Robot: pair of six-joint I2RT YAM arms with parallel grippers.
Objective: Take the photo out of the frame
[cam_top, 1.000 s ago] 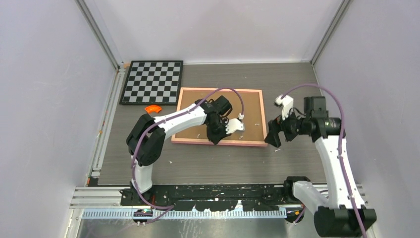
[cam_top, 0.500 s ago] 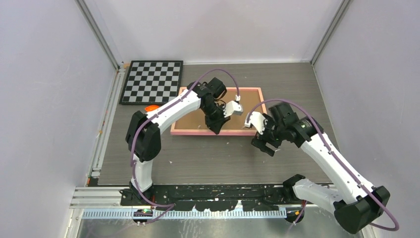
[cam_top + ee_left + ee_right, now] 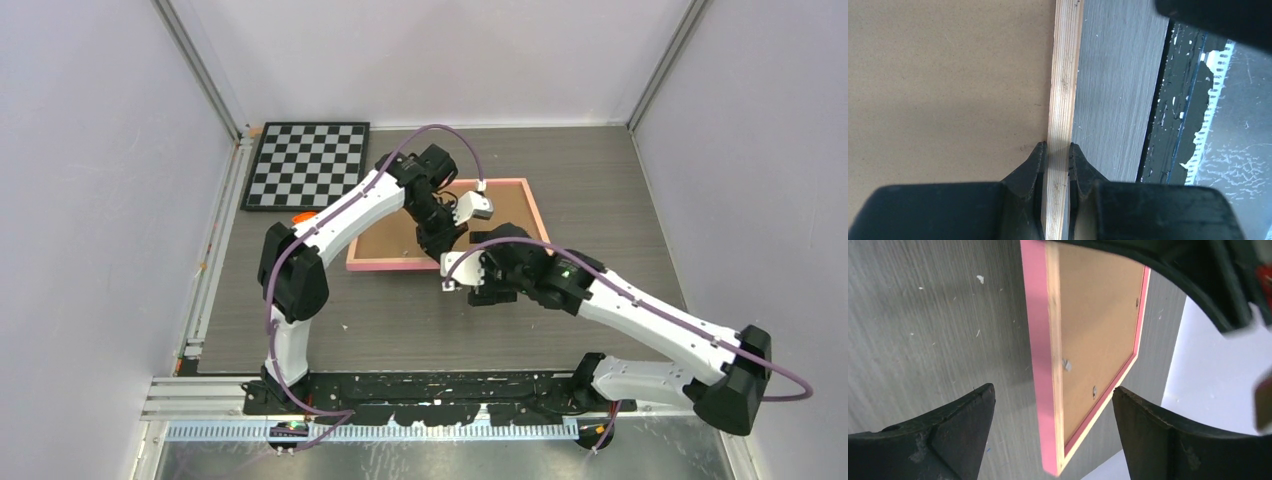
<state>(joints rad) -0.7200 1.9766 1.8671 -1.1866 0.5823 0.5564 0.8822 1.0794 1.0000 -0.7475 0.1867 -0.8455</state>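
Note:
The frame (image 3: pixel 385 240) shows its brown fibreboard back, with small metal clips (image 3: pixel 1066 364) on it; its near edge looks lifted off the table. My left gripper (image 3: pixel 441 247) is shut on the pale wooden rim (image 3: pixel 1064 75) of that near edge, one finger on the backing (image 3: pixel 948 75) side. My right gripper (image 3: pixel 472 283) hangs just in front of the same edge, open. Its wide jaws straddle the pink rim (image 3: pixel 1035 340) without touching it, near a corner. The photo is hidden from every view.
A black-and-white chessboard (image 3: pixel 308 165) lies at the back left. A small orange piece (image 3: pixel 300 216) shows beside the left arm. Grey walls enclose the table on three sides, and a black rail (image 3: pixel 450 385) runs along its near edge.
My right arm has swung left from beside the frame's right end to in front of its near edge. My left gripper has drawn that edge back and up, still shut on it.

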